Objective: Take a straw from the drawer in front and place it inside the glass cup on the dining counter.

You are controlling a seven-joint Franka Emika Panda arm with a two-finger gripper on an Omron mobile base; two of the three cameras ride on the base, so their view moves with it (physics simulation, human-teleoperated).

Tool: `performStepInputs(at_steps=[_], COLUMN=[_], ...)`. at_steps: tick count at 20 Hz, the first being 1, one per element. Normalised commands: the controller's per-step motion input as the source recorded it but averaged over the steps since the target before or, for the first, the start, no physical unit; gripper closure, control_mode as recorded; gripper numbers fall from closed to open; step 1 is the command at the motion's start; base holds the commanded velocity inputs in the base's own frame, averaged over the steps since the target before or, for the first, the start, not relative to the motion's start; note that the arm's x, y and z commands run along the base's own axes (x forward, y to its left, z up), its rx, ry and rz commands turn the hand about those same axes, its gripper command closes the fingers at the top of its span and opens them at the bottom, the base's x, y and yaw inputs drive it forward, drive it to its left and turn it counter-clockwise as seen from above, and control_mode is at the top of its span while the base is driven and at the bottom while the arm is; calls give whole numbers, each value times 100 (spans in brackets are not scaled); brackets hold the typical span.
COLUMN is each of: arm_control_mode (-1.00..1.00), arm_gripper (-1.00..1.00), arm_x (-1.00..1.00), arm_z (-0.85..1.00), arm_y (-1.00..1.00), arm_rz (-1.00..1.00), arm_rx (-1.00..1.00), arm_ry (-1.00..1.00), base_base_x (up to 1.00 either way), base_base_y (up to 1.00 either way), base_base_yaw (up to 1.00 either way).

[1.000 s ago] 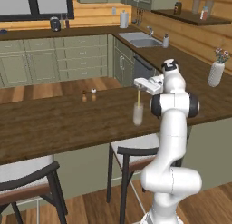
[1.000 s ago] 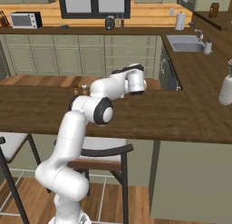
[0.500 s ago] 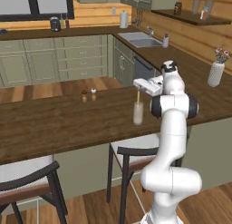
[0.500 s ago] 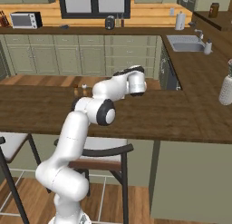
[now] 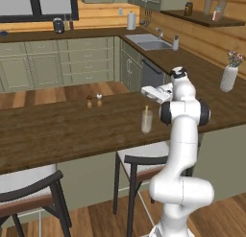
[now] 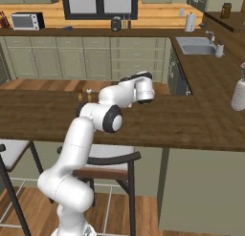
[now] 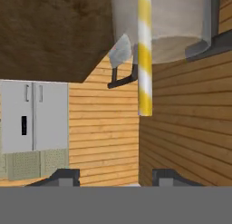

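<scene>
A simulated kitchen with a long dark wood tabletop across the middle. A clear glass cup stands upright on it, just left of the white robot arm. The straw stands inside the cup, its long axis close to vertical, with its upper end poking up above the rim.

In the hand view the cup is seen close up, and the straw, striped yellow and white, runs straight along the frame from the cup toward the camera, its free end well clear of the fingertips. The jaws are apart, with open space between them and nothing held.

In the left base view the jaws hang just above the cup. Two tiny shakers stand farther back on the tabletop. A white vase with flowers sits on the side counter at right.
</scene>
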Motion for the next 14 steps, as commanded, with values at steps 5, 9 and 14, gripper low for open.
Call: performStepInputs(at_steps=[5,9,14], arm_control_mode=[-100,-100,-100], arm_gripper=[-100,-100,-100], arm_x=[-2,-3,-48], arm_z=[2,47,90], arm_y=[0,0,6], arm_rz=[0,0,0], arm_rx=[0,0,-4], arm_ry=[-1,0,-1], base_base_x=[0,0,0], base_base_y=[0,0,0], base_base_yaw=[0,0,0])
